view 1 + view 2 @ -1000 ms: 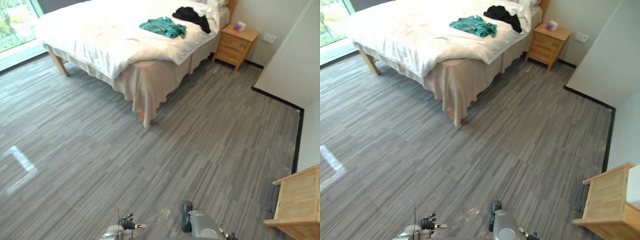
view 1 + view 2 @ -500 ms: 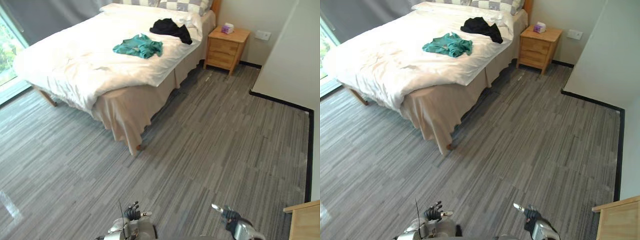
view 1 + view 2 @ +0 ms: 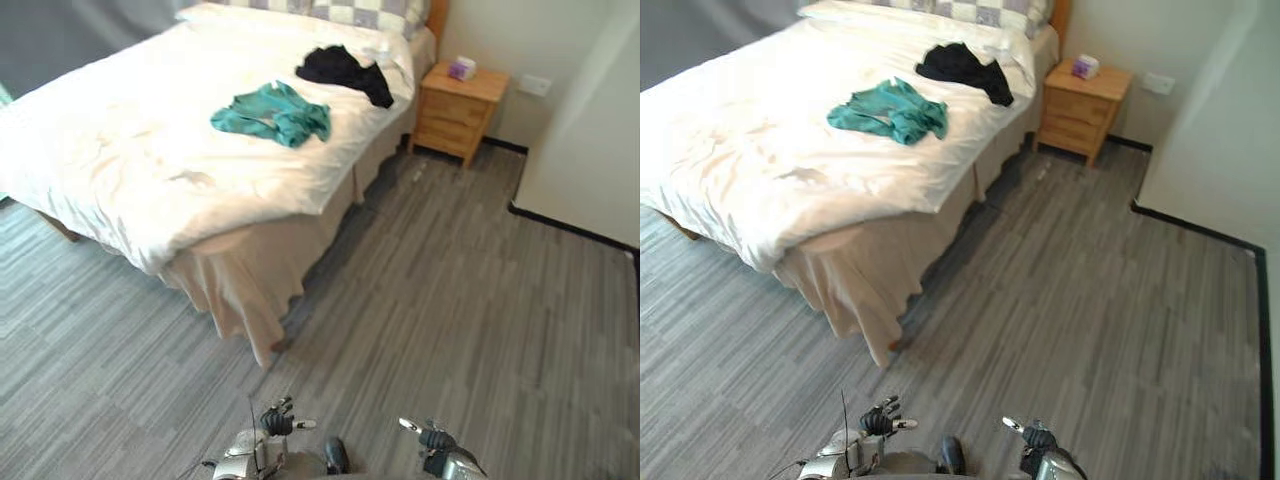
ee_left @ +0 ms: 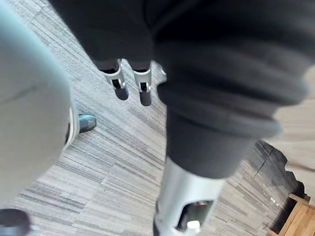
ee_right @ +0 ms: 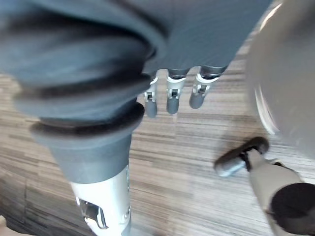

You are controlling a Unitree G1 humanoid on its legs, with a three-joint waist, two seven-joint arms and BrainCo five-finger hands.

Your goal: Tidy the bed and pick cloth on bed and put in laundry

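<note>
A bed (image 3: 150, 170) with a rumpled white duvet stands ahead and to the left. A teal cloth (image 3: 272, 112) lies crumpled on the duvet near the middle. A black cloth (image 3: 345, 70) lies further up, close to the pillows. Both hands hang low over the grey floor, well short of the bed. My left hand (image 3: 277, 423) has relaxed fingers (image 4: 130, 82) and holds nothing. My right hand (image 3: 435, 441) is also open, and its fingers (image 5: 172, 93) hang over bare floor.
A wooden nightstand (image 3: 462, 110) with a small purple box (image 3: 461, 68) stands right of the bed's head. A white wall with a black skirting (image 3: 575, 225) runs along the right. Checked pillows (image 3: 370, 12) lie at the head. Grey plank floor (image 3: 450, 300) lies between me and the bed.
The whole picture has shifted: the camera has come closer to the bed, which now looks larger. The cloths lie as before on the duvet. My right hand is still in sight.
</note>
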